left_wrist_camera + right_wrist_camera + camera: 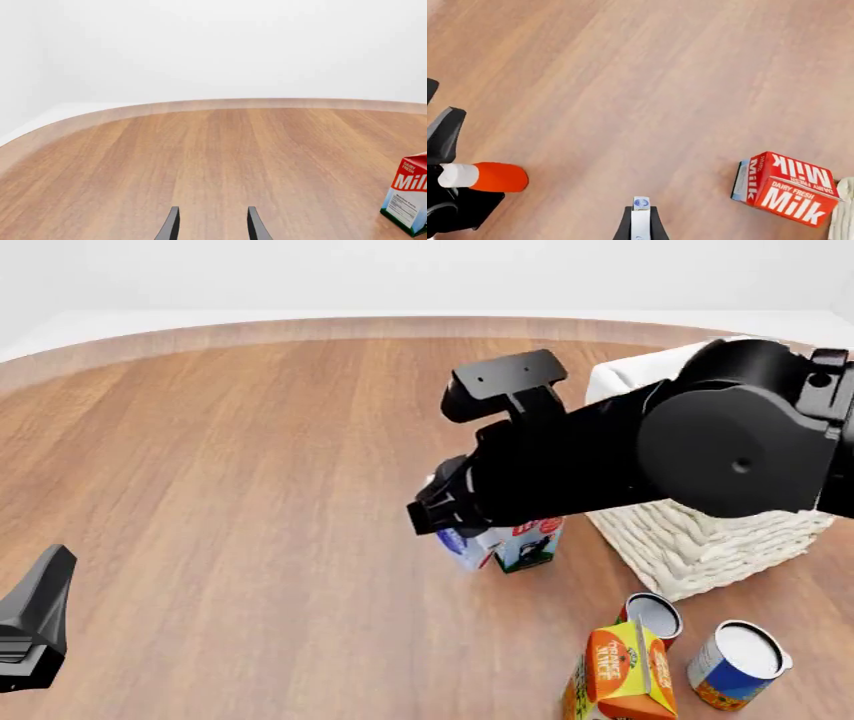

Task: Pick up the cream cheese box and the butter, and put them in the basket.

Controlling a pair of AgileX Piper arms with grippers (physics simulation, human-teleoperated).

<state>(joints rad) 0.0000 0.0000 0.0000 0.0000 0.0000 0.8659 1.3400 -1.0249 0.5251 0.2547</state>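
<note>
Nearest the camera in the front view stand an orange juice carton (621,672) and two open cans (734,665), close together and untouched; they are not part of the job. At the near left edge the left gripper (212,225) waits low over bare table (200,165), fingers parted with nothing between them, probably parked out of the way while the other arm works.

Further in, the right arm (641,455) reaches across the middle of the table and covers its own tool in the front view. The right wrist view shows the right gripper (640,222) closed on a thin white box with a blue mark, which I judge to be the cream cheese box (640,212), held edge-on between the fingers and clear of the wood. Just beside it stands the red-and-white milk carton (784,187), upright, a neighbour the carry must not knock.

Beyond, to the right, sits the basket (694,540), its woven wall partly hidden by the arm. The held box appears lifted for transfer, so the next move calls for a swing toward that rim.

The butter is not visible in any view; I cannot tell where it lies
</note>
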